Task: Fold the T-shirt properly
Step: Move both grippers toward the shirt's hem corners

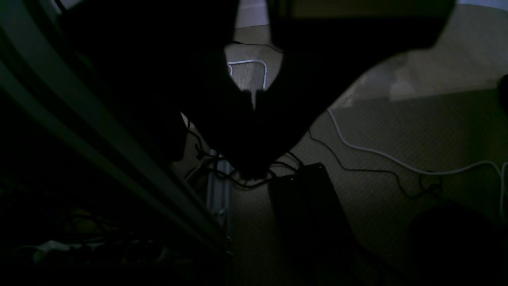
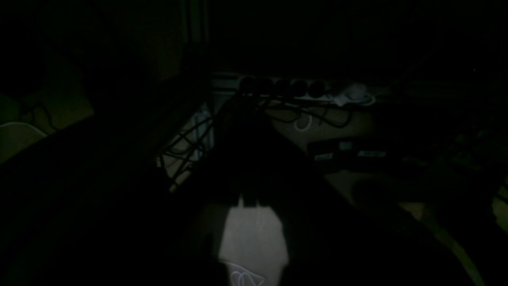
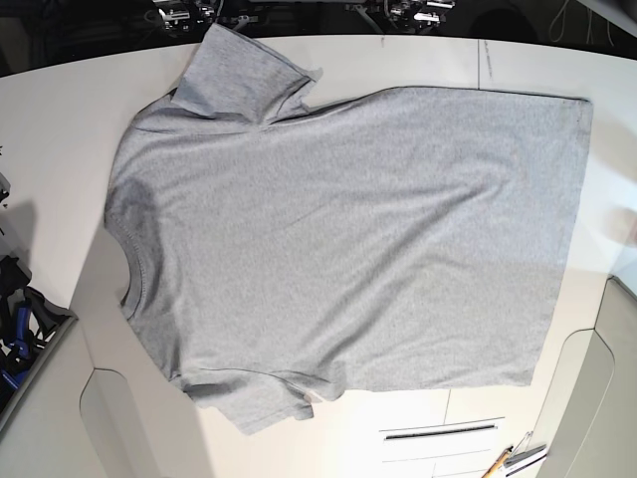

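Note:
The heather-grey T-shirt (image 3: 348,239) lies spread flat on the white table (image 3: 60,119), plain side up. Its ribbed neck (image 3: 127,269) points left and its hem (image 3: 569,239) runs along the right. One sleeve (image 3: 249,75) lies at the top left, the other (image 3: 254,403) at the bottom. The ends of both arms show at the top edge of the base view. In the dark left wrist view my left gripper (image 1: 254,99) is a black silhouette with its tips together and nothing held. My right gripper (image 2: 250,201) is likewise shut and empty over the floor.
Both wrist views look down at carpet strewn with cables: a white cable (image 1: 397,161), a black box (image 1: 305,198), a metal frame rail (image 1: 99,135), a power strip (image 2: 301,89). A pen and small tools (image 3: 513,460) lie at the table's bottom right edge.

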